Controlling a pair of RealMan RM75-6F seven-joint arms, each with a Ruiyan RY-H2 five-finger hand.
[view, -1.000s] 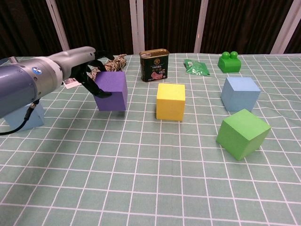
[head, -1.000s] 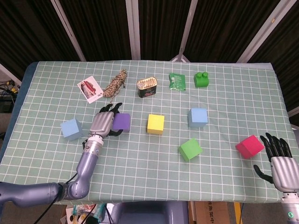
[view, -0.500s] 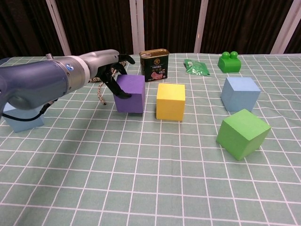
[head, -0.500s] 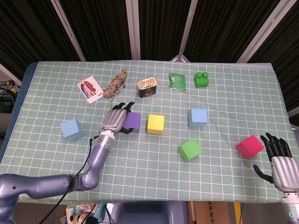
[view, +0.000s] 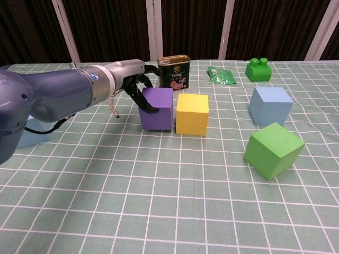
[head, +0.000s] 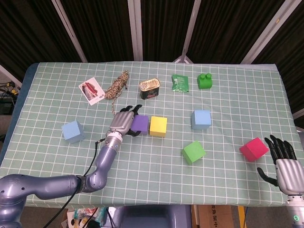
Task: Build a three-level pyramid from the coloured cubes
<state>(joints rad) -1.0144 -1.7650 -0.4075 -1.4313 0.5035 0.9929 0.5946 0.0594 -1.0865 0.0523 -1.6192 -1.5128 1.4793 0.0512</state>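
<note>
Your left hand (head: 122, 123) grips the purple cube (view: 157, 108), fingers (view: 143, 100) wrapped over its left and front faces, holding it just above the checked desk (head: 156, 175) just beside the yellow cube (head: 158, 126), the two nearly touching in the chest view. Your right hand (head: 282, 161) sits at the desk's near right edge, fingers apart and holding nothing, just beside the pink cube (head: 253, 149). A green cube (view: 273, 150) lies tilted in front of a light-blue cube (view: 270, 105), both to the right of the yellow one; a second light-blue cube (head: 72, 131) rests well apart on the left, partly hidden behind your left arm in the chest view. Along the far side stand an opened tin (view: 174, 73), a green packet (head: 180, 82), a green studded brick (head: 204, 80), a coil of rope (head: 117, 85) and a printed card (head: 91, 90).
</note>
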